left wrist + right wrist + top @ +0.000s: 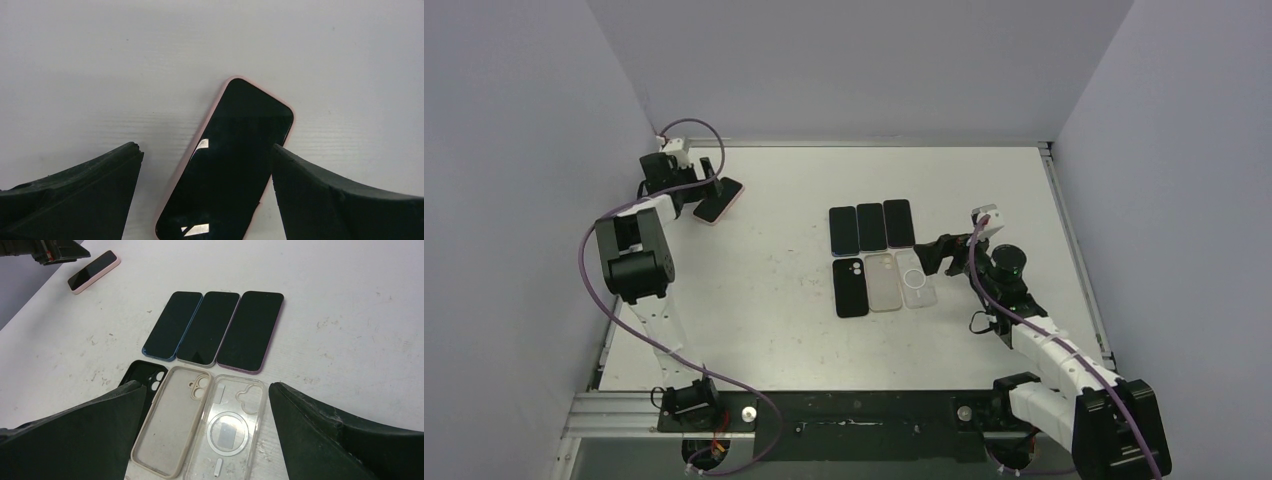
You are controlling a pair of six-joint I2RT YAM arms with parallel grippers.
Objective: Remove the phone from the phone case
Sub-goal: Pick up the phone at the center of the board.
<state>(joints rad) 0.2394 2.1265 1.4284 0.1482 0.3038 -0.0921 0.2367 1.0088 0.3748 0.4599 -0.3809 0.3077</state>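
While my left tool [204, 148] hangs released over the pink-cased phone [225, 170] on the table [75, 75], my right tool [205, 386] gapes, holding nothing, near three empty cases [170, 430].

White table [774, 300]: pink-cased phone [718, 203], three bare phones [871, 226], three empty cases [882, 281]
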